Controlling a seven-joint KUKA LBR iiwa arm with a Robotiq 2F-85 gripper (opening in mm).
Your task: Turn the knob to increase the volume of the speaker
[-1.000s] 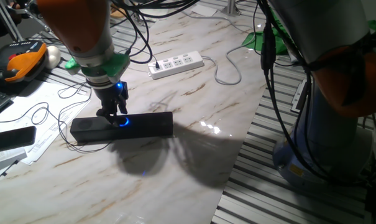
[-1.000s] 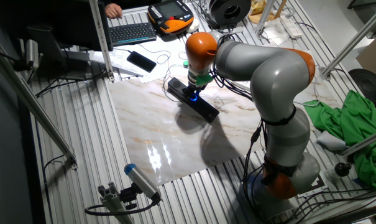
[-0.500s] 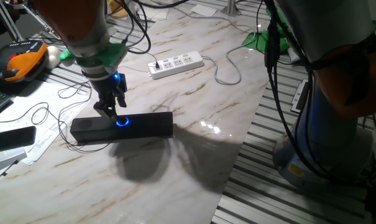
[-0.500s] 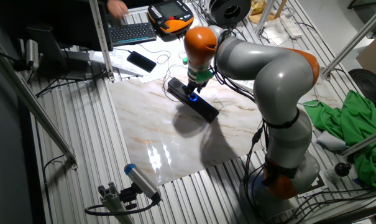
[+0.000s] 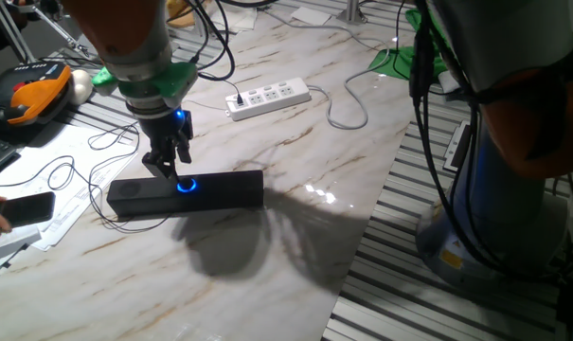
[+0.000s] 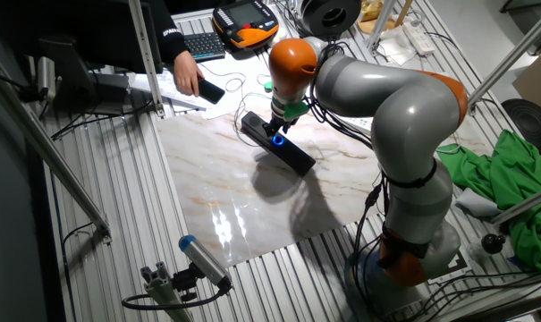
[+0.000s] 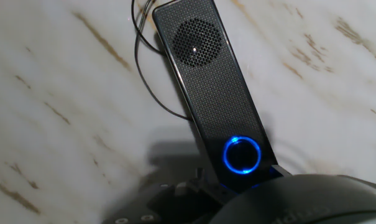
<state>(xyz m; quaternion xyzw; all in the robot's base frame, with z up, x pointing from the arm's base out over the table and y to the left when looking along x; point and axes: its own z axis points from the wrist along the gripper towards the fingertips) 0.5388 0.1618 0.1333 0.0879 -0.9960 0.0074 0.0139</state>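
The speaker (image 5: 187, 192) is a long black bar lying on the marble tabletop; it also shows in the other fixed view (image 6: 279, 143) and in the hand view (image 7: 215, 93). The knob (image 5: 186, 186) glows with a blue ring in the middle of the speaker, and shows as well in the other fixed view (image 6: 276, 139) and the hand view (image 7: 242, 155). My gripper (image 5: 170, 170) hangs just above the knob, slightly to its left, not touching it. Its fingers stand a little apart and hold nothing. In the hand view the knob lies bare between dark finger parts at the bottom edge.
A white power strip (image 5: 267, 97) with a cable lies behind the speaker. A thin black cable (image 7: 147, 74) runs from the speaker's end. A person's hand (image 6: 188, 70) holds a black phone (image 6: 209, 89) at the table's edge. Papers and a keyboard (image 6: 191, 46) lie beyond.
My gripper has lifted off the knob and now hangs just above it. A person's hand has reached in and taken hold of the black phone at the table's edge.
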